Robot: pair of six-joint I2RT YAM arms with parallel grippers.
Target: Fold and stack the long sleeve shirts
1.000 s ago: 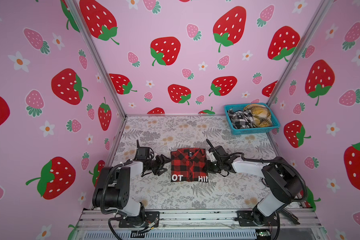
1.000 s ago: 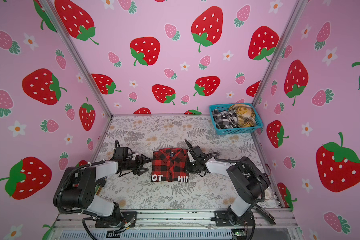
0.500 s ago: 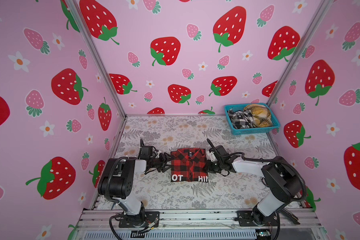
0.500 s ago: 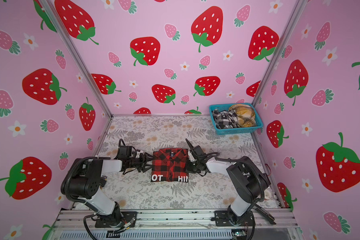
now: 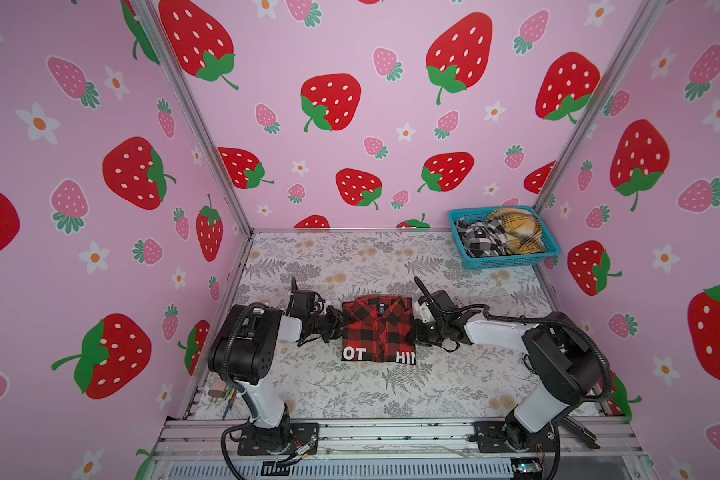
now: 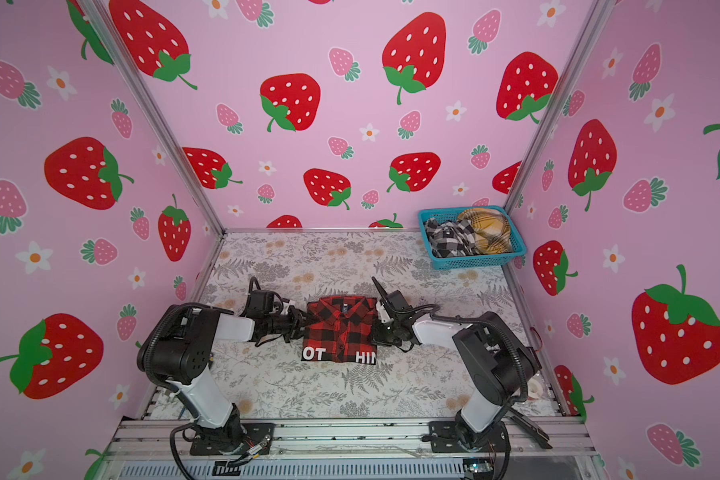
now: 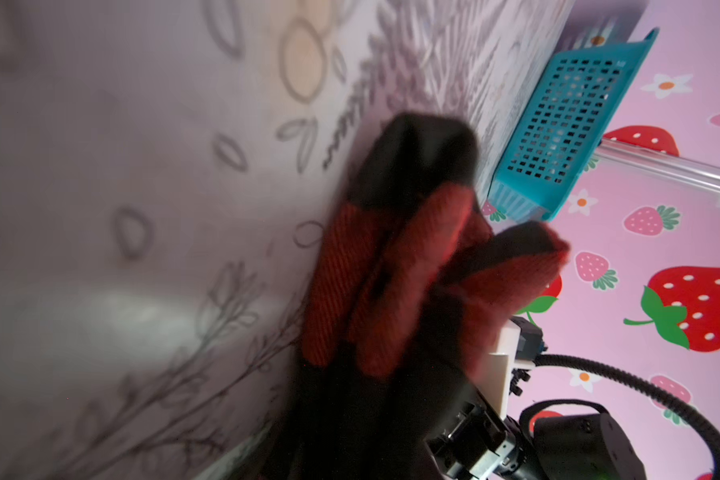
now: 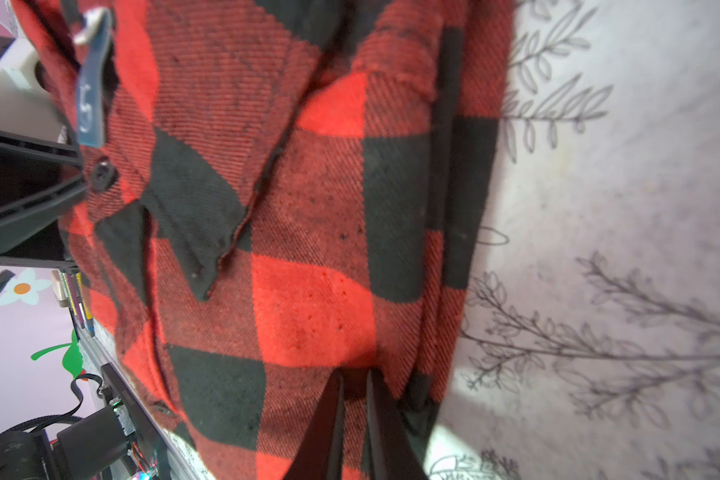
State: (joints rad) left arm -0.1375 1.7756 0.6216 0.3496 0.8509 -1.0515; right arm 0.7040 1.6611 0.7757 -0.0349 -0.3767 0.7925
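A folded red-and-black check shirt (image 5: 377, 328) (image 6: 341, 328) with white letters on a black band lies at mid-table. My left gripper (image 5: 336, 322) (image 6: 300, 324) is at its left edge. In the left wrist view, bunched folds of the shirt (image 7: 412, 257) gather into the jaws, and the fingers are lost in dark blur. My right gripper (image 5: 420, 332) (image 6: 376, 332) is at the shirt's right edge. Its two fingers (image 8: 337, 415) stand nearly together, pinching the cloth (image 8: 308, 249). Two more crumpled plaid shirts, black-and-white (image 5: 481, 239) and yellow (image 5: 516, 230), lie in the basket.
A teal mesh basket (image 5: 512, 262) (image 6: 474, 262) (image 7: 566, 120) stands at the back right corner. Pink strawberry walls close in the floral table (image 5: 350, 399) on three sides. A metal rail (image 5: 391, 432) runs along the front edge, where both arm bases are mounted.
My left gripper has slid right, up to the shirt's left edge, and its jaws have narrowed on the cloth. The right arm and the shirt have stayed put.
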